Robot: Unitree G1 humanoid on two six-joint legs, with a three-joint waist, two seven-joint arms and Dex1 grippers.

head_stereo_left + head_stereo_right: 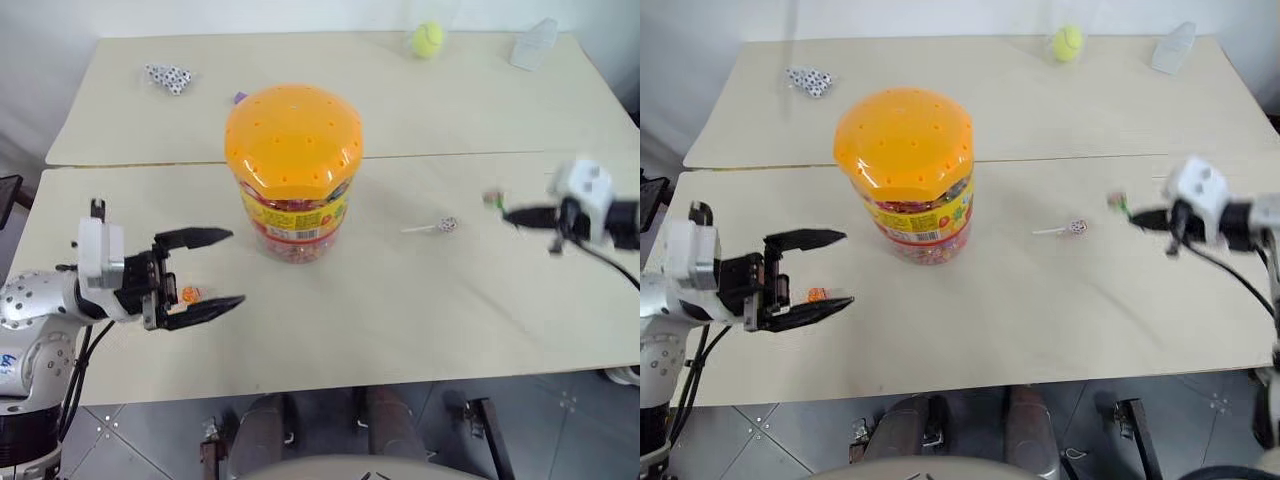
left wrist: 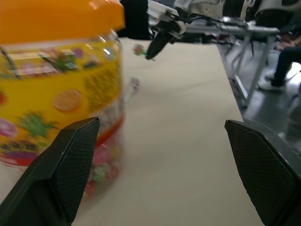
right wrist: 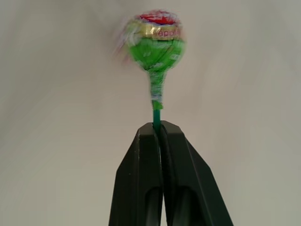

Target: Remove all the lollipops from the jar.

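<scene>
Pale wooden surface [image 1: 420,300] carries the orange-lidded jar [image 1: 293,170] mid-width, lid on. Left gripper [image 1: 205,275] waits beside it, fingers apart, probably to steady it. Right gripper [image 1: 512,215], clamped on a green lollipop's [image 3: 157,44] stick, hangs near the right edge, likely for set-down.

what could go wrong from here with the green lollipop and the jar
1. The right claw pinches the green lollipop only by the end of its thin stick; it could slip or swing out before being set down.
2. A pink-wrapped lollipop already lies on the table; setting the green one down close by could knock it.
3. The open left claw sits beside the jar; a careless move could push or tip it.
</scene>
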